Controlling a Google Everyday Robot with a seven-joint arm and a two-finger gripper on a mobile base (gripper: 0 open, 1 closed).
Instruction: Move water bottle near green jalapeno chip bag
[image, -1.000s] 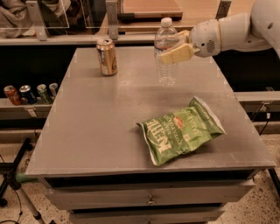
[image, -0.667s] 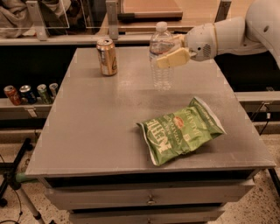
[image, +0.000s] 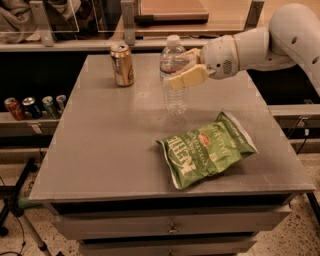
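The water bottle (image: 174, 92), clear and ribbed with a white cap, stands upright in the middle of the grey table (image: 105, 150). My gripper (image: 182, 67) reaches in from the right and is shut on the bottle's upper part; one pale finger (image: 188, 78) crosses its front. The green jalapeno chip bag (image: 206, 149) lies flat on the table's front right, a short way in front of and to the right of the bottle.
A gold drink can (image: 122, 65) stands at the table's back left. Several cans (image: 32, 106) sit on a low shelf to the left. Drawers (image: 172, 227) lie below the table's front edge. A railing runs behind the table.
My gripper has carried the bottle to the left and toward the front of the table, closer to the chip bag. The can and bag have not moved.
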